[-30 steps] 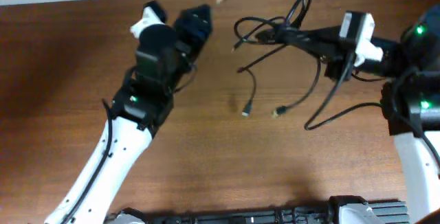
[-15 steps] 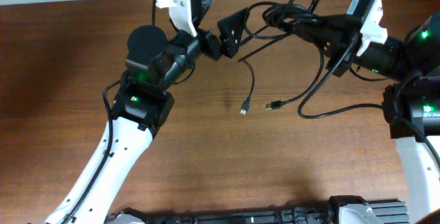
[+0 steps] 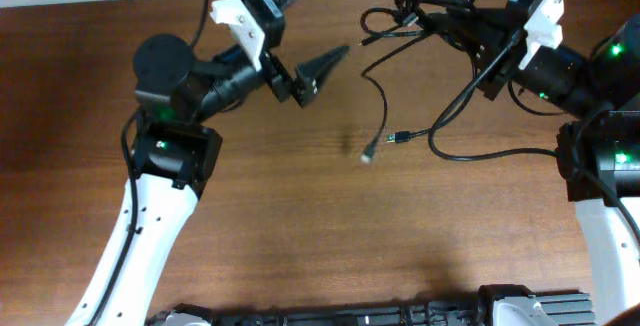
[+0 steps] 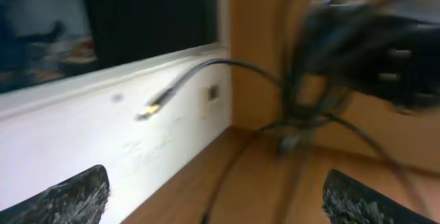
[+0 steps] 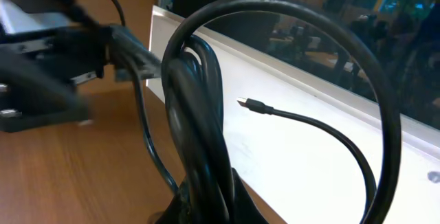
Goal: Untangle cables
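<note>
Right tool (image 3: 438,28) pinches the bundled cables (image 5: 199,128); loose ends hang over counter (image 3: 300,196). Left tool (image 3: 303,32) spread wide, empty, nearby.

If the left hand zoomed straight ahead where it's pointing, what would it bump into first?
Probably the cables, the bunch held by the right hand. They hang straight ahead of the open left hand, though depth is hard to judge.

Both YAM arms, same build
left arm (image 3: 140,236) and right arm (image 3: 605,246): white long links, black joint housings, green LEDs (image 3: 620,154), white wrist brackets (image 3: 245,16), thin black wire along the link; left gripper (image 3: 300,31) fingers (image 4: 75,196) black, tapered, rough-textured tips
</note>
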`<state>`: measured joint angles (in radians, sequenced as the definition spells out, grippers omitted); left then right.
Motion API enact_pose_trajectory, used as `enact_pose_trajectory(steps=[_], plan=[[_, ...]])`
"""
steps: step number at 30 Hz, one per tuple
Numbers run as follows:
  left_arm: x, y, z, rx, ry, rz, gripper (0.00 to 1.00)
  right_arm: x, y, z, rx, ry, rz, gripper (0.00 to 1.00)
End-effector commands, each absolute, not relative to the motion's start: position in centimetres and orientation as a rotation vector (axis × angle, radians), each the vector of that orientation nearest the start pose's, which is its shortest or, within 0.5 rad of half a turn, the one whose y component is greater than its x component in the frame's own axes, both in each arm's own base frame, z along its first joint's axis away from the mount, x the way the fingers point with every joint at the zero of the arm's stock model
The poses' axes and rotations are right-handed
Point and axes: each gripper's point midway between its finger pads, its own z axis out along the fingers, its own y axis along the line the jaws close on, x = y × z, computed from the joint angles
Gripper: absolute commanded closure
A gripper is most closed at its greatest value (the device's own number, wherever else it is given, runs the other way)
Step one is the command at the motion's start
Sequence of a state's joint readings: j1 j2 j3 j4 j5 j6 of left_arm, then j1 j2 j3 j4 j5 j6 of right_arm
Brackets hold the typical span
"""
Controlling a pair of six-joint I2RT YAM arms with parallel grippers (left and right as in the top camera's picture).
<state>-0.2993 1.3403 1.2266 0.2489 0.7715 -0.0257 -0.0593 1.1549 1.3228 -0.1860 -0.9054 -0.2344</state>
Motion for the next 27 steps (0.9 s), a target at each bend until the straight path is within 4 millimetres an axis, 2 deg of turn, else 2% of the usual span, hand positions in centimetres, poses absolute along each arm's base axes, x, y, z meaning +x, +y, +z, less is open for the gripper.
enact_pose_trajectory(steps=[1,3,7,9,12,16,18,21,24,27], plan=[[31.9,-24.4,43.8,0.977,1.185,-0.894,0.01,33.0,11.3,46.6,-0.8,1.356,0.46,0.96],[31.7,-24.3,44.5,0.983,1.143,-0.879,0.01,33.0,11.3,46.5,-0.799,1.358,0.461,0.96],[29.8,-25.4,45.5,1.068,1.021,-0.883,0.01,32.8,11.6,46.6,-0.799,1.36,0.491,0.96],[30.8,-25.6,45.7,1.035,1.014,-0.802,0.01,31.4,12.7,46.5,-0.878,1.324,0.572,0.96],[33.1,-24.4,47.0,0.903,1.031,-0.69,0.01,28.9,14.2,45.7,-1.06,1.223,0.629,0.96],[32.0,-23.9,49.9,0.889,0.884,-0.636,0.06,29.2,14.2,45.0,-1.066,1.239,0.633,0.96],[32.9,-23.2,50.6,0.821,0.89,-0.591,0.09,28.9,14.3,45.0,-1.077,1.229,0.646,0.96],[34.6,-21.9,51.1,0.709,0.936,-0.531,0.14,28.4,14.5,45.1,-1.098,1.212,0.667,0.96],[34.8,-21.9,50.9,0.686,0.964,-0.57,0.06,28.6,14.5,45.0,-1.102,1.206,0.65,0.96],[35.7,-21.3,50.7,0.618,1.012,-0.578,0.13,28.6,14.5,45.0,-1.104,1.205,0.649,0.96]])
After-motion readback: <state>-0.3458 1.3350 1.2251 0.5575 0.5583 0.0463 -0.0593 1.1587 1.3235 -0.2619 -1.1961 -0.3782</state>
